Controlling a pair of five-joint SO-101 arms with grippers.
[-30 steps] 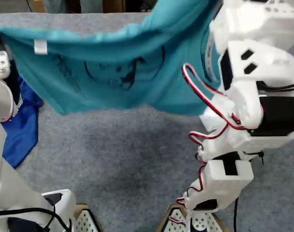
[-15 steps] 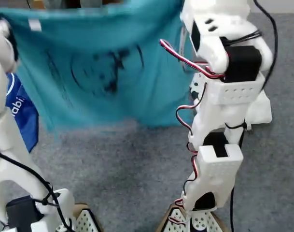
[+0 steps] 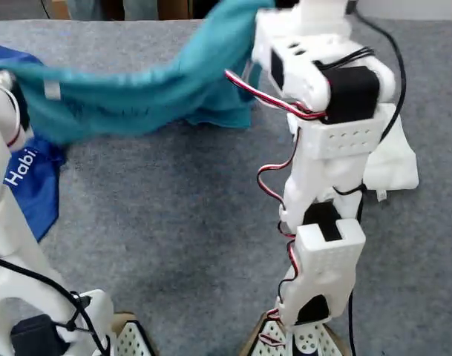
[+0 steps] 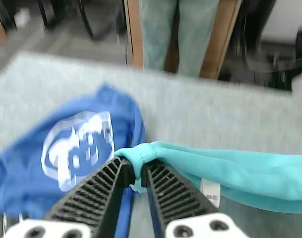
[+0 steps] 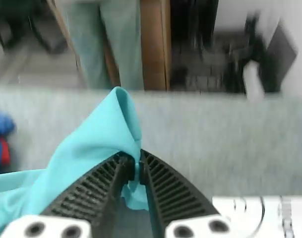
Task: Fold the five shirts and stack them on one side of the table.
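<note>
A teal shirt (image 3: 144, 89) hangs stretched between both arms above the grey table. My left gripper (image 4: 136, 171) is shut on one teal corner (image 4: 141, 153), at the table's left side in the high view (image 3: 10, 81). My right gripper (image 5: 133, 171) is shut on another bunch of the teal shirt (image 5: 111, 134), near the far middle of the table. A blue shirt (image 3: 29, 182) with white print lies crumpled at the left edge, also under my left gripper (image 4: 76, 148). A folded white shirt (image 3: 392, 159) lies at the right, partly behind the right arm.
The grey carpeted table (image 3: 174, 237) has bare room in the middle and front. The arm bases (image 3: 300, 337) stand at the near edge. Furniture and a person's legs (image 4: 185, 34) stand beyond the far edge.
The teal shirt, spread out and held high a second ago, has swung toward the far side and now hangs as a narrow band. Both arms moved lower; the blue and white shirts are uncovered.
</note>
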